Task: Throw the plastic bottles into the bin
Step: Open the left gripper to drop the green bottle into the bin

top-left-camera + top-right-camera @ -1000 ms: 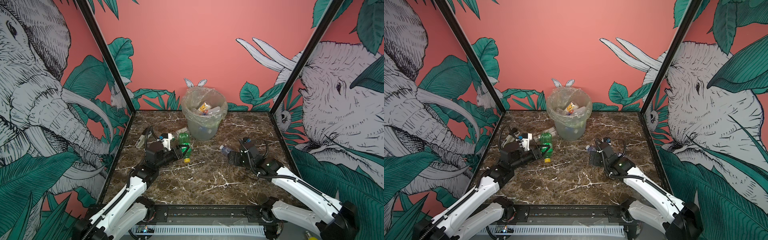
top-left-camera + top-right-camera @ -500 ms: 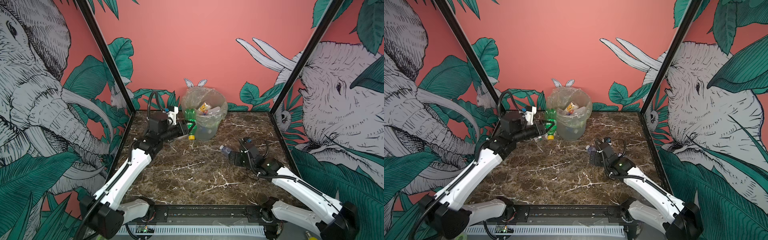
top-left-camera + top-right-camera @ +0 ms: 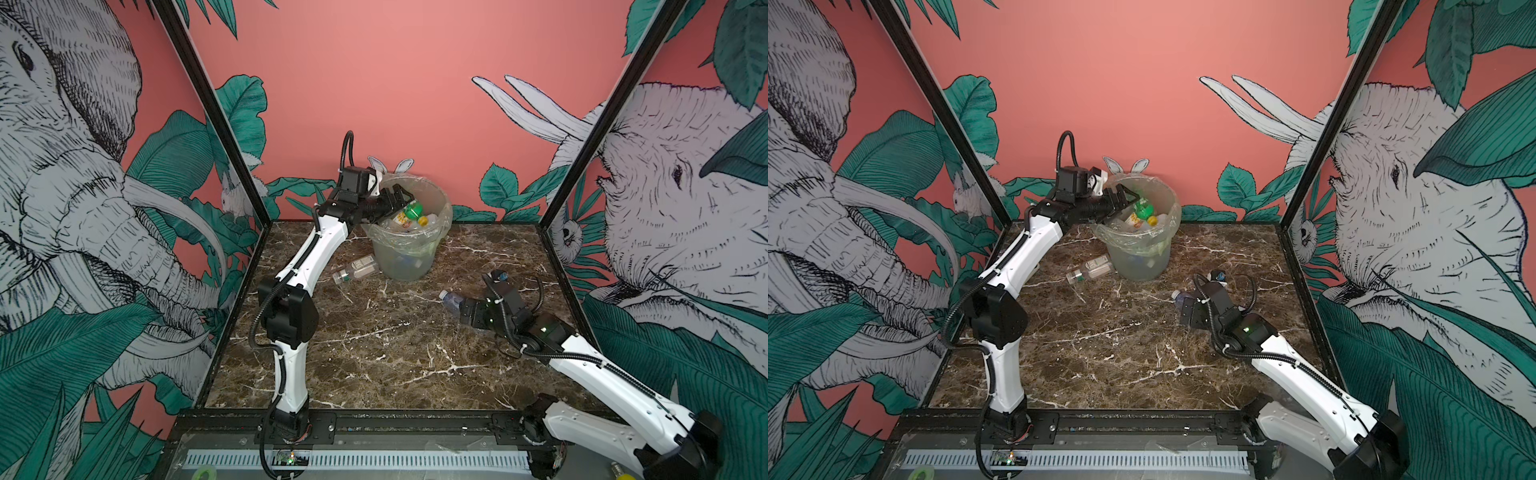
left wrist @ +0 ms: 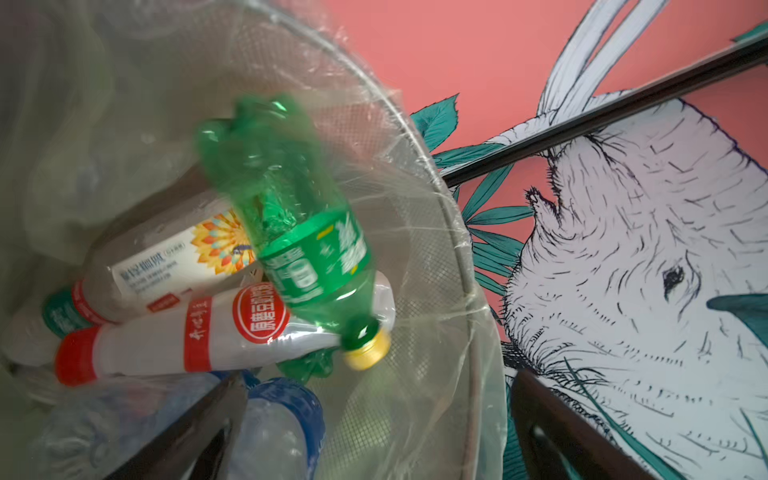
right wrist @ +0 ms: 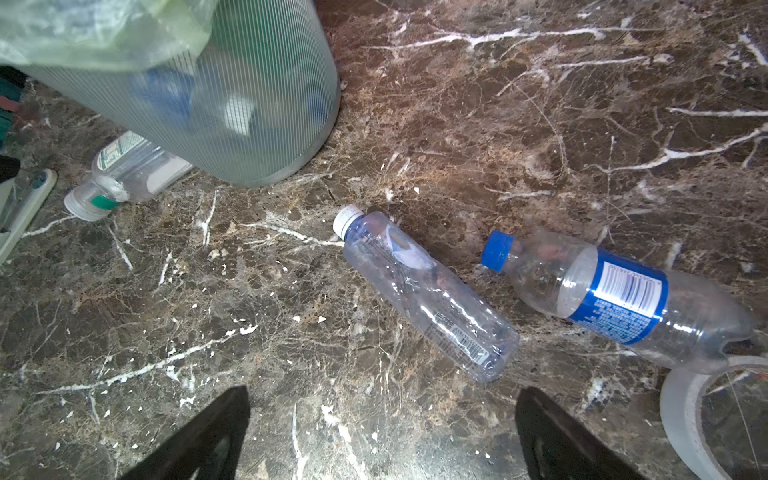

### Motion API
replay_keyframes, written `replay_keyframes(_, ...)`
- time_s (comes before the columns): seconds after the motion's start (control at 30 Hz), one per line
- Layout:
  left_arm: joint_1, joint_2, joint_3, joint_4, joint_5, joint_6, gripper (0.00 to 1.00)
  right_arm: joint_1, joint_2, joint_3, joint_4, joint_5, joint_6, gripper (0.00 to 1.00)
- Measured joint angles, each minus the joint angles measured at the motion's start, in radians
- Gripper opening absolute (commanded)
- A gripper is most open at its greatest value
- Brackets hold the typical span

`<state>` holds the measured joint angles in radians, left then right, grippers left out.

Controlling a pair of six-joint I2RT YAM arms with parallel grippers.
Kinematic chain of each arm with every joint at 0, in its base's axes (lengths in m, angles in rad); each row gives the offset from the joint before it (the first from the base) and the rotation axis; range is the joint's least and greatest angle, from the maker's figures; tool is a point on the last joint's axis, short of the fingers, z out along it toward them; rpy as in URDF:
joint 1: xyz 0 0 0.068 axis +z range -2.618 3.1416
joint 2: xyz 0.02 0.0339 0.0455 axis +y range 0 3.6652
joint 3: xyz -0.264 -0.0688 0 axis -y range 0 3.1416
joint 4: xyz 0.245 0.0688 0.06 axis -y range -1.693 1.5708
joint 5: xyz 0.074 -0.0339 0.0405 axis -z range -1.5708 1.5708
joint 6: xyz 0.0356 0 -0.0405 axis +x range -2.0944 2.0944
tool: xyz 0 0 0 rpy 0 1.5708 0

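even bright light, soft shadows; the green bottle (image 4: 291, 232) is motion-blurred, wrist views warp at edges.

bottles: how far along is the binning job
Done: several bottles lie in the bin. In hand: nothing is gripped; the green bottle is inside the rim, blurred, clear of the open left gripper. Left: three on the table, namely the bottle beside the bin, plus the white-capped bottle and blue-labelled bottle ahead of the open right gripper.

Three bottles (image 5: 428, 291) (loose), one bin (image 5: 257, 83)
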<state>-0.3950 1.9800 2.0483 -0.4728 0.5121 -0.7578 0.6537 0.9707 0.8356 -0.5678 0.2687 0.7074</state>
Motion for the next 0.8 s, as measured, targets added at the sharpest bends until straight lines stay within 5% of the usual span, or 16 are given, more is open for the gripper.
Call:
replay_keyframes(0.27, 0.014, -0.257, -0.002, -0.002, 0.000, 0.018, 1.00, 0.000, -0.018, 0.003, -0.014, 0.007, 0.004, 0.99)
replay_keyframes(0.53, 0.034, -0.241, 0.195, 0.038, 0.060, 0.022, 1.00, 0.000, -0.026, 0.037, -0.046, 0.008, 0.003, 0.99)
replay_keyframes(0.8, 0.063, -0.322, -0.097, 0.022, 0.044, 0.110, 1.00, 0.000, -0.058, 0.037, -0.088, 0.022, -0.089, 0.99)
